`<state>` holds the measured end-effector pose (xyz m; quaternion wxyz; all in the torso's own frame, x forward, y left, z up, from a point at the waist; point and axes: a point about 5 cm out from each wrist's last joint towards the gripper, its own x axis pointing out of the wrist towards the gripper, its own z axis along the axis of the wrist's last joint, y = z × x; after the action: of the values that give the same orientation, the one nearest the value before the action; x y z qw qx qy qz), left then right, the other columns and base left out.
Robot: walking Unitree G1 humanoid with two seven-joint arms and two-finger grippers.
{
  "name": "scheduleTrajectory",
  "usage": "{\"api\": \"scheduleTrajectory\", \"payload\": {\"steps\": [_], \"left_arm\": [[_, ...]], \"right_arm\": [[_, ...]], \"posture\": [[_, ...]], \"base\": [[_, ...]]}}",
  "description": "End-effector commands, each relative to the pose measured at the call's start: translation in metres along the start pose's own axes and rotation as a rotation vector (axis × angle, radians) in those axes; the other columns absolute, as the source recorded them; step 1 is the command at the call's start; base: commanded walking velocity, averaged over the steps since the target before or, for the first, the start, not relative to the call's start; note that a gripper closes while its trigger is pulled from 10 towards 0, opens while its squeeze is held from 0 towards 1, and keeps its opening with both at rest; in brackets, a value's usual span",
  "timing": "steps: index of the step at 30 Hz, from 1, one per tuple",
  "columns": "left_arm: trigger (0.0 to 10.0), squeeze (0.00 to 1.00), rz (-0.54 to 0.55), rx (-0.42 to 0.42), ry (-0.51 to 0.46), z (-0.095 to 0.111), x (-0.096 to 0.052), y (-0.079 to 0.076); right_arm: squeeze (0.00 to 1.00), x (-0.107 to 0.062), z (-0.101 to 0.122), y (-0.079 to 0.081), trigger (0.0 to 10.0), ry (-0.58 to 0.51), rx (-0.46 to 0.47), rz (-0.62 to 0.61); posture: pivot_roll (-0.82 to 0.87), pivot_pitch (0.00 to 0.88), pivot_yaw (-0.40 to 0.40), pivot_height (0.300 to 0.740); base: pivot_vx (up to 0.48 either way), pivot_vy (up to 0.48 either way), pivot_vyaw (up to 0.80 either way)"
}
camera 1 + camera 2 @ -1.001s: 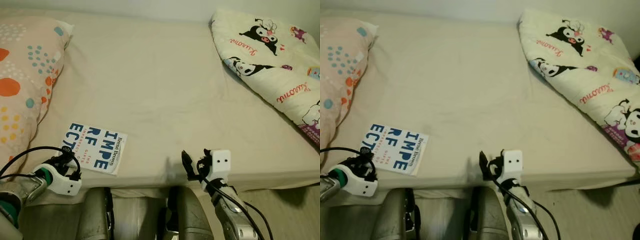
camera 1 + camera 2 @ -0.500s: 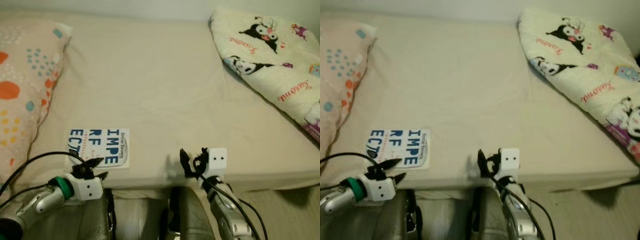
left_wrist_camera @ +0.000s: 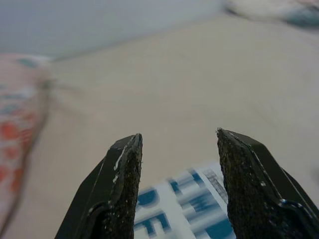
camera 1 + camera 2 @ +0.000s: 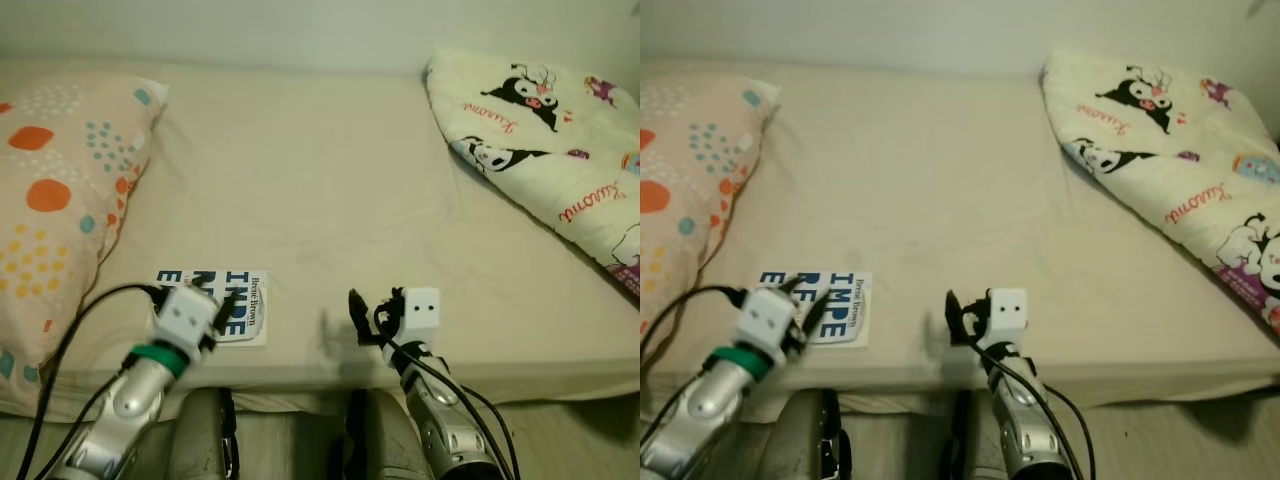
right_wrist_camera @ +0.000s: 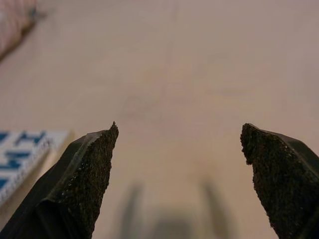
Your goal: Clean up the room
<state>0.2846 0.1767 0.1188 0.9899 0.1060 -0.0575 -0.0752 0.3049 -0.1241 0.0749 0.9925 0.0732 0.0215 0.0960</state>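
In the left eye view, the left gripper (image 4: pixel 215 310) hovers over the near edge of a white paperback book with bold blue lettering (image 4: pixel 232 306), which lies flat on the beige-sheeted bed (image 4: pixel 300 180); the gripper's white body hides the book's left part, and its jaws stand a moderate gap apart, holding nothing. The right gripper (image 4: pixel 358 318) sits well to the book's right above bare sheet. In the right eye view, a dotted peach fabric pillow (image 4: pixel 680 170) lies beyond and left of the left gripper, and a cream cartoon-print quilt (image 4: pixel 1160 170) lies far right of the right gripper. In the left wrist view, the blurred book shows just below the parted jaws. In the right wrist view, the jaws stand wide apart, empty, with the book's corner (image 5: pixel 20 149) beside one finger.
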Motion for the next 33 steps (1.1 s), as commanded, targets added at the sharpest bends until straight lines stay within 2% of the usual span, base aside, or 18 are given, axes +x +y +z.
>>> {"api": "scheduleTrajectory", "payload": {"steps": [1, 2, 5, 9, 23, 30, 33], "left_arm": [[10.0, 0.00, 0.027, -0.045, 0.045, -0.003, -0.003, -0.001], [10.0, 0.00, 0.012, 0.007, 0.059, -0.003, -0.003, -0.002], [10.0, 0.00, 0.006, 0.024, 0.063, -0.003, -0.004, -0.003], [10.0, 0.00, 0.051, 0.073, 0.131, -0.010, -0.004, 0.007], [10.0, 0.00, 0.115, 0.055, 0.218, -0.014, 0.002, 0.005], [10.0, 0.00, 0.120, 0.053, 0.231, -0.014, 0.004, 0.003], [10.0, 0.00, 0.126, 0.060, 0.234, -0.014, 0.005, 0.002]], "right_arm": [[0.00, -0.002, -0.006, 0.000, 10.0, 0.014, 0.008, -0.011], [0.00, -0.003, -0.008, -0.002, 10.0, 0.008, -0.004, -0.050], [0.00, -0.003, -0.008, -0.002, 10.0, 0.006, -0.006, -0.061], [0.00, -0.001, -0.008, -0.003, 10.0, -0.019, 0.001, -0.099], [0.00, 0.002, -0.011, -0.005, 10.0, -0.019, -0.002, -0.114], [0.00, 0.001, -0.014, -0.007, 10.0, -0.010, 0.002, -0.122], [0.00, 0.001, -0.014, -0.007, 10.0, -0.010, 0.003, -0.125]], "posture": [[0.13, 0.030, -0.014, 0.615], [0.13, 0.018, -0.010, 0.624], [0.13, 0.018, -0.010, 0.628], [0.13, 0.000, 0.000, 0.650], [0.12, 0.000, 0.005, 0.706], [0.12, 0.000, 0.005, 0.739], [0.12, 0.000, 0.005, 0.740]], "base": [[0.000, 0.000, 0.00], [0.000, 0.000, -0.41], [0.000, 0.000, -0.41], [0.000, 0.000, 0.00], [0.000, 0.000, 0.00], [0.000, 0.000, 0.00], [0.000, 0.000, 0.00]]}}
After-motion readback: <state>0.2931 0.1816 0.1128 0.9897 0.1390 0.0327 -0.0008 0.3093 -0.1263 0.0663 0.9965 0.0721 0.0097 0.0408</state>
